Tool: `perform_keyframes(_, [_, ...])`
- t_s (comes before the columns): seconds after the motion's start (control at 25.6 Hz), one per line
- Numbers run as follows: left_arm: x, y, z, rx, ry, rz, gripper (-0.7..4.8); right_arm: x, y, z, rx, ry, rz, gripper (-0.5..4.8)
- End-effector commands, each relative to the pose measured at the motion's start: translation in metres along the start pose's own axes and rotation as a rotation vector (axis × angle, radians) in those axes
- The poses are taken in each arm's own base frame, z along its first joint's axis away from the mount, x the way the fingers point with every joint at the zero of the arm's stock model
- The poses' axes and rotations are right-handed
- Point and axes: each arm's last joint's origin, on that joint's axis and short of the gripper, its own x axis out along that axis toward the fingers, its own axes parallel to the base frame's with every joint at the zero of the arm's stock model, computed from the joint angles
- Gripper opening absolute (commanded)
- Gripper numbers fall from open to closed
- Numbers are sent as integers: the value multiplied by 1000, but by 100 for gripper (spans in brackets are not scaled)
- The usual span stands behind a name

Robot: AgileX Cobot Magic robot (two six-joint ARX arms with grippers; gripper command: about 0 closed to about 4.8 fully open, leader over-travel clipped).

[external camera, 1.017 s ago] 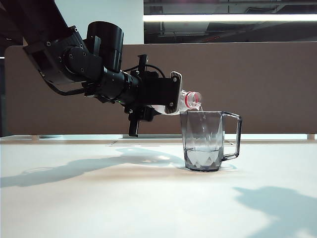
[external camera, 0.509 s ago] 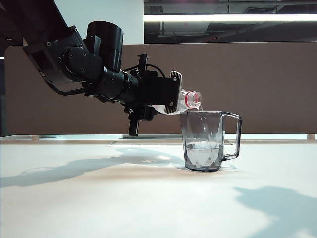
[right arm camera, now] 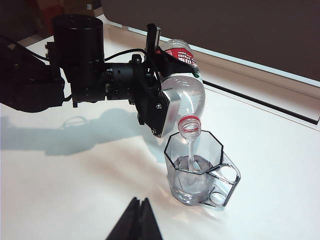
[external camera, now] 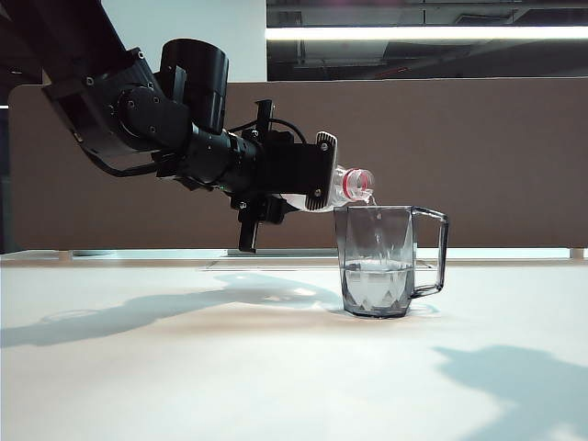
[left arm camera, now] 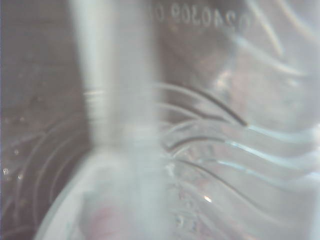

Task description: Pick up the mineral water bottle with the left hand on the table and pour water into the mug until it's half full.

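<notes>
My left gripper (external camera: pixel 317 179) is shut on the mineral water bottle (external camera: pixel 354 184), which it holds tipped over, nearly level, above the white table (external camera: pixel 184 367). The bottle's open mouth with its red neck ring hangs just over the rim of the smoky grey mug (external camera: pixel 381 262). A thin stream of water falls into the mug, which is partly filled. The right wrist view shows the bottle (right arm camera: pixel 187 95), the mug (right arm camera: pixel 200 170) and the left gripper (right arm camera: pixel 167 80) from above. The clear ribbed bottle (left arm camera: pixel 210 150) fills the blurred left wrist view. My right gripper (right arm camera: pixel 140 201) is shut, empty, and hovers over the table short of the mug.
A brown partition wall (external camera: pixel 478 156) runs along the table's far edge. The left arm's shadow (external camera: pixel 138 312) lies across the table beside the mug. A dark strip (right arm camera: pixel 260 102) edges the table behind the mug.
The water level in the mug has risen a little. Both arms and the bottle have kept still.
</notes>
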Motion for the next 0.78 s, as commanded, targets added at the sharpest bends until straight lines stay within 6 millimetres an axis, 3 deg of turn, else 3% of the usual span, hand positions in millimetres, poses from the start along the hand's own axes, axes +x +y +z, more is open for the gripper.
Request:
perform_keyframes(0.04, [-1, 12, 0, 8, -1, 70, 174, -2, 0, 5, 4, -28, 5, -2])
perform_keyframes(0.78, [-1, 12, 0, 10, -1, 67, 174, -2, 0, 5, 4, -28, 12, -1])
